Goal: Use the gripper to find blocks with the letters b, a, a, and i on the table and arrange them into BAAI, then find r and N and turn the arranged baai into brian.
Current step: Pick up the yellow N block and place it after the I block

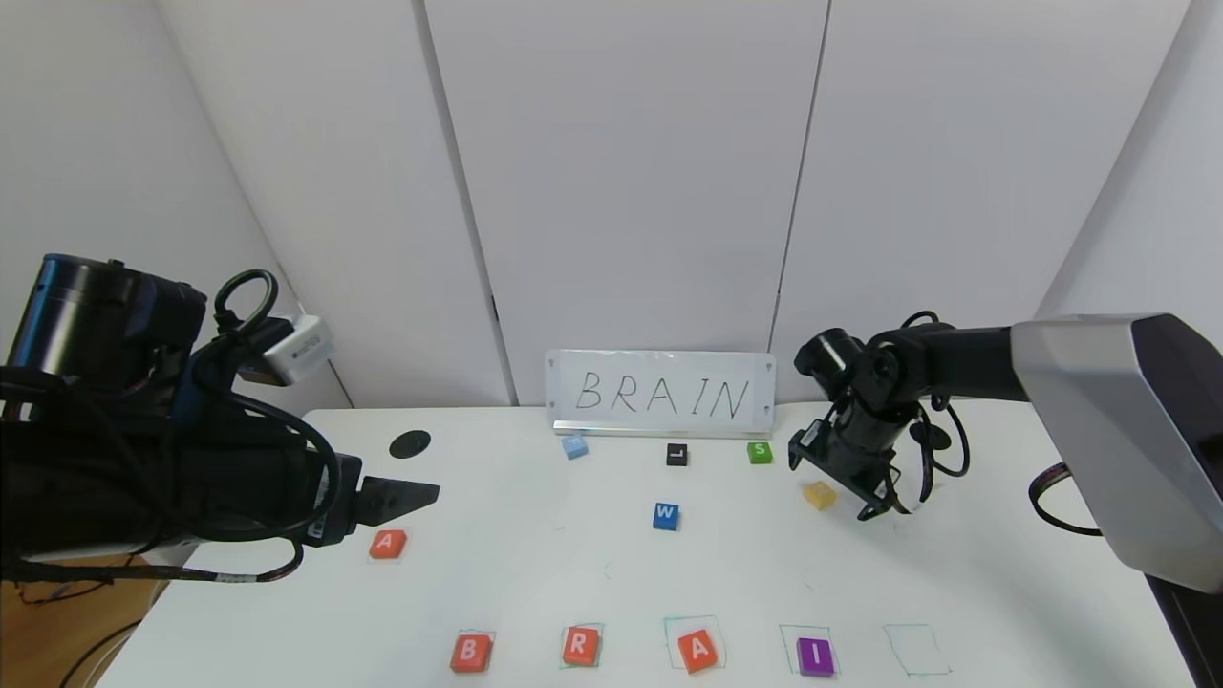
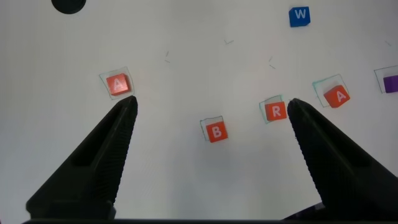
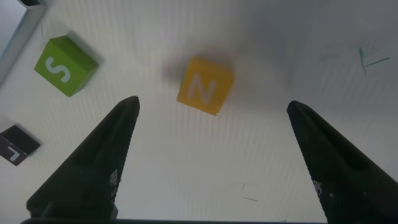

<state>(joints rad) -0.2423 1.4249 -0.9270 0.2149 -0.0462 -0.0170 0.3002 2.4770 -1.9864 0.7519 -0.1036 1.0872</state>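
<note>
Sign (image 1: 660,394) reads BRAIN; front blocks (image 1: 470,653) read B, R, A, I.

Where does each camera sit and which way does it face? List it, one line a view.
Head view: high on the robot, facing forward and down at the table; both arms show, left gripper and right gripper.
Left wrist view: above the table, looking down between open fingers at B and R.
Right wrist view: looking down between open fingers at N.
Shared: the head view also shows N.
</note>
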